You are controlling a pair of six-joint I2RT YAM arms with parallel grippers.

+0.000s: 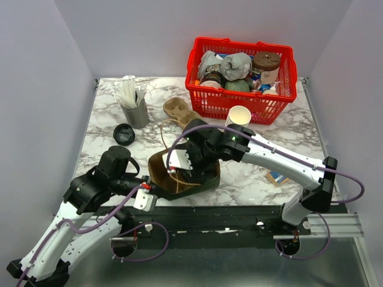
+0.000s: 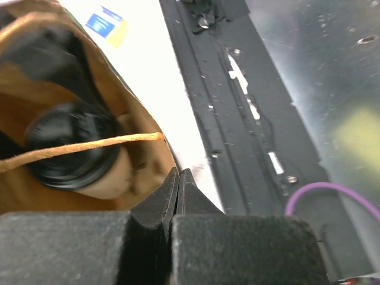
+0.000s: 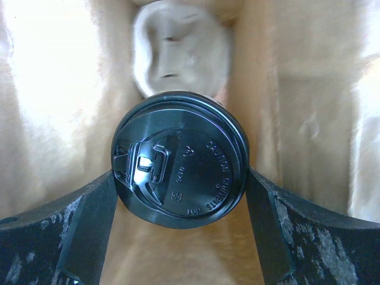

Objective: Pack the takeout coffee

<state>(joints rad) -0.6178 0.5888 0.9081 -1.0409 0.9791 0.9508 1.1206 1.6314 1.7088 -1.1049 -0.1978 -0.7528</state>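
A brown paper bag (image 1: 160, 170) stands open near the table's front edge. My right gripper (image 1: 187, 160) reaches down into it. In the right wrist view its fingers (image 3: 95, 208) press both sides of the black lid of a takeout coffee cup (image 3: 178, 160), shut on the cup inside the bag (image 3: 59, 101). A pale pulp cup carrier (image 3: 178, 53) lies deeper in the bag. My left gripper (image 1: 145, 196) is at the bag's near left rim. Seen from the left wrist, it (image 2: 179, 173) is shut, the rim of the bag (image 2: 145, 163) running into the tips. The lid (image 2: 71, 145) shows behind a twine handle (image 2: 89, 144).
A red basket (image 1: 197, 95) of cups and wrappers stands at the back right, an open paper cup (image 1: 239, 115) in front of it. A grey holder of white sticks (image 1: 136, 112), a loose black lid (image 1: 124, 133) and a pulp carrier (image 1: 179, 110) sit left. A packet (image 1: 276, 177) lies right.
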